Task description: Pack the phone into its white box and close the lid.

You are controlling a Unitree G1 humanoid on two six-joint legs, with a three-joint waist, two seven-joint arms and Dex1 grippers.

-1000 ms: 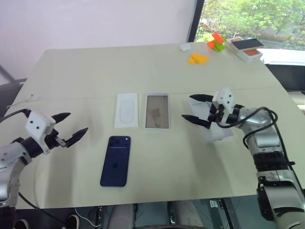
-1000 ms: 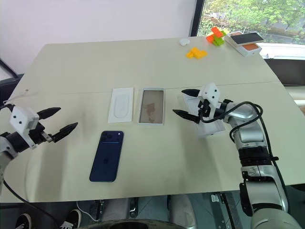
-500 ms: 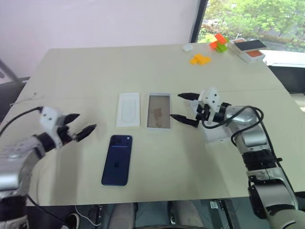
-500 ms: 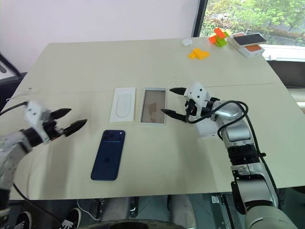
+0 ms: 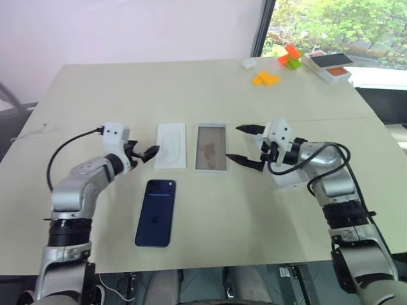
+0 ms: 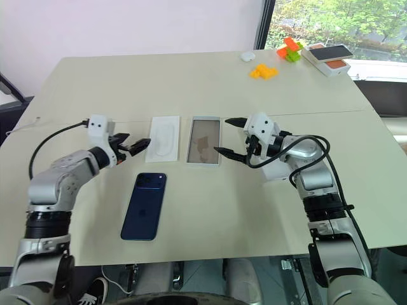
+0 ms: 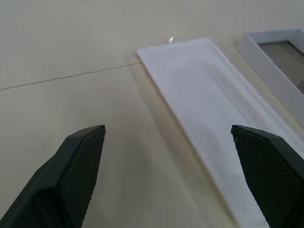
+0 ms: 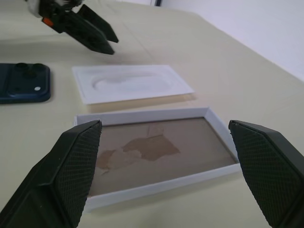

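The dark blue phone [image 5: 156, 211] lies flat near the table's front, camera cluster toward the far end. Behind it rests the white box [image 5: 171, 145], a shallow tray with a rounded recess. Beside that is a white rimmed tray with a brownish floor [image 5: 211, 147]. A white piece [image 5: 293, 176] is partly hidden under my right forearm; which of these two is the lid I cannot tell. My left gripper [image 5: 145, 154] is open, its tips at the white box's left edge [image 7: 199, 95]. The right gripper [image 5: 234, 143] is open just right of the rimmed tray [image 8: 152, 156].
At the far right of the table are yellow-orange blocks [image 5: 264, 78], orange and green blocks [image 5: 289, 56], an orange-and-white box with a dark top [image 5: 327, 65] and a small white object [image 5: 248, 63]. A black cable [image 5: 63, 152] loops off my left arm.
My left arm has swung in from the table's left side and rolled, bringing its open gripper up to the white box. The right gripper edged slightly toward the rimmed tray.
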